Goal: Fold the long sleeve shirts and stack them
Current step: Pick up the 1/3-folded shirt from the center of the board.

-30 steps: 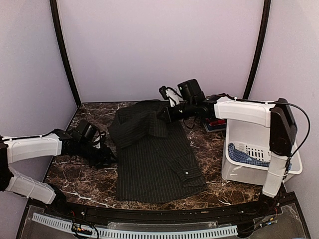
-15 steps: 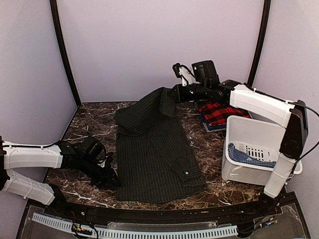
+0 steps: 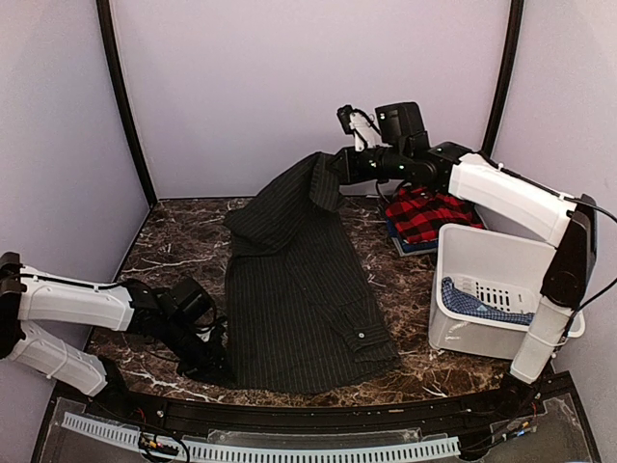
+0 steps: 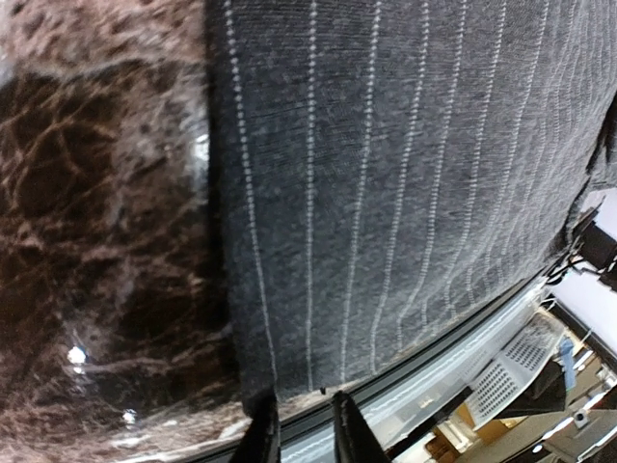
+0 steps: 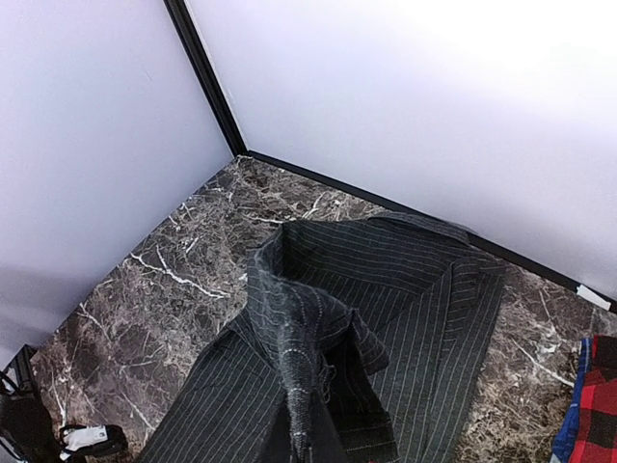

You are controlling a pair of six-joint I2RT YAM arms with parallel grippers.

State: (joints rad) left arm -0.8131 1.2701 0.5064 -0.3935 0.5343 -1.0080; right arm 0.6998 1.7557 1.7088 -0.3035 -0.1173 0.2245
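In the middle of the top view, the pinstripe shirt is lying spread on the table, its lower body flat towards the bottom of the frame. Its upper part is rising off the marble up to the centre top, where the cloth is hanging in folds. A buttoned cuff is resting on the shirt's lower right part.

The right gripper is reaching in from the upper right and is clamped together on that raised end, holding it in the air. In the right wrist view the cloth is dropping away in a bunched ridge from the bottom centre of the frame.

The left gripper is sitting low at the lower left, right at the shirt's lower left hem corner. In the left wrist view its fingers are standing narrowly apart at the bottom edge, with the hem corner just at their tips and no cloth showing between them.

Right of the shirt, the plaid shirt is lying folded at the upper right, well apart from both grippers. Just below it, a white bin is standing with a blue cloth inside. Nothing is lying across the pinstripe shirt except the right arm above it.
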